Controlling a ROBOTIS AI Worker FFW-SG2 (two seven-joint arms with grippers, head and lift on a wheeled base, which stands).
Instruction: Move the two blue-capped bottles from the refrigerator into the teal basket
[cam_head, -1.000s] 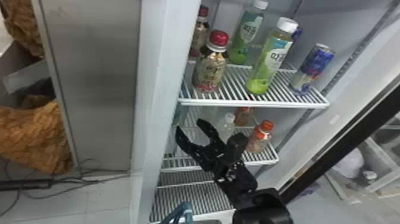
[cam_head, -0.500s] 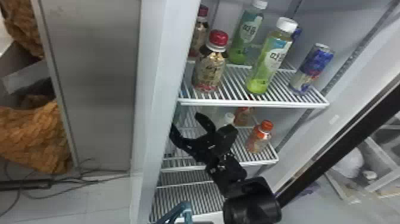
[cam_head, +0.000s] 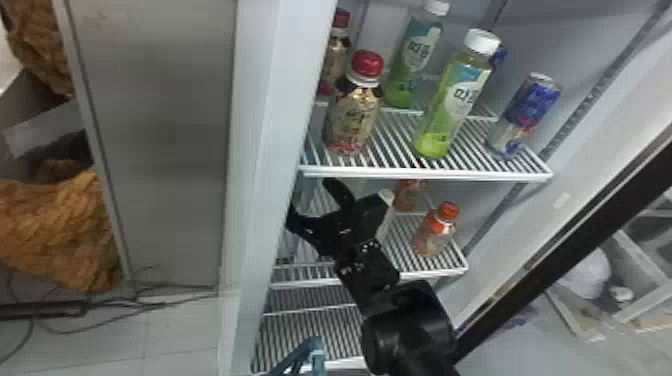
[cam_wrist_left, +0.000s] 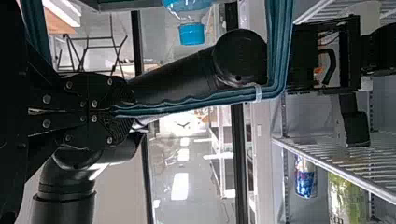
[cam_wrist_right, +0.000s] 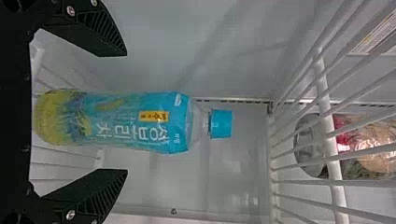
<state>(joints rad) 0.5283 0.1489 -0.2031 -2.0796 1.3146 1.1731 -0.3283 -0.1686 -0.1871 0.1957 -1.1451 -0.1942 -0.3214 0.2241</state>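
Free gap on each side of the blue-capped bottle (cam_wrist_right: 135, 122), within my spread right gripper (cam_head: 309, 195). Upper shelf (cam_head: 425, 174) blocks overhead; refrigerator side wall (cam_head: 260, 165) bounds left.

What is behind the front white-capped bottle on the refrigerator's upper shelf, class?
Behind the white-capped bottle, part of something blue shows beside its neck. The bottle covers the rest, so we cannot tell what it is.

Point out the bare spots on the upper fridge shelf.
The white wire shelf has bare bars between the red-capped gold bottle and white-capped green bottle in front, and between that green bottle and the blue-and-silver can. It is crowded behind, with another red-capped bottle and another green one.
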